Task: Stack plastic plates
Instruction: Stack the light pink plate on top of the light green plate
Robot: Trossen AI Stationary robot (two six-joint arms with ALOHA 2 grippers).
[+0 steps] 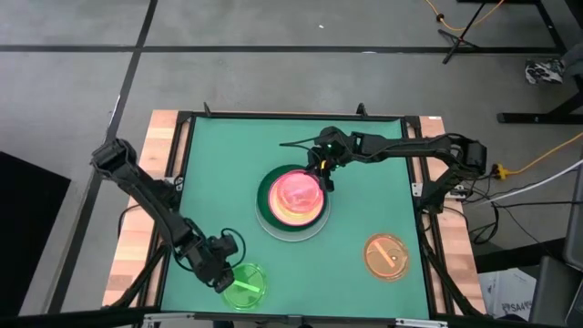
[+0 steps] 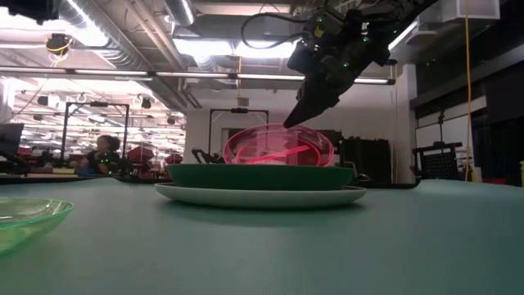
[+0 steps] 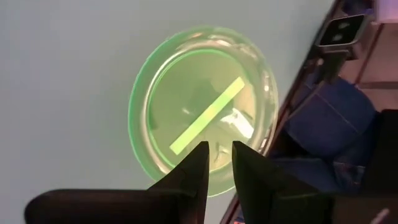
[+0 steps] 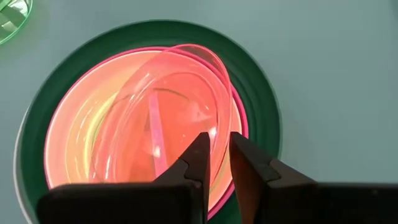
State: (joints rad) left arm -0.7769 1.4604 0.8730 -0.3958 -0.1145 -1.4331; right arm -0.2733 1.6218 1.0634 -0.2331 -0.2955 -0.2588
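Observation:
A stack stands mid-table: a pale plate (image 1: 314, 228) at the bottom, then a dark green plate (image 1: 266, 196) and a pink plate (image 4: 68, 134). A translucent magenta plate (image 4: 168, 93) lies tilted on top of them. My right gripper (image 4: 216, 146) is at that plate's far-right rim, fingers nearly together. A translucent green plate (image 1: 246, 285) rests on the table near the near-left corner. My left gripper (image 3: 217, 155) is above its left rim, with a narrow finger gap. An orange plate (image 1: 387, 257) lies flat at the near right. My left gripper is above the green plate's rim (image 3: 186, 186), slanting down from the table's left. The plate's base stays on the table. My right gripper pinches the magenta plate's rim (image 4: 219, 118), slanting down from the far right. The plate sits tilted, its low side on the pink plate.
The green mat (image 1: 364, 146) has bare room along the far side and between the stack and the orange plate. A black frame (image 1: 291, 116) borders the mat, with wooden edges outside it. A person sits far off in the room behind (image 2: 105, 152).

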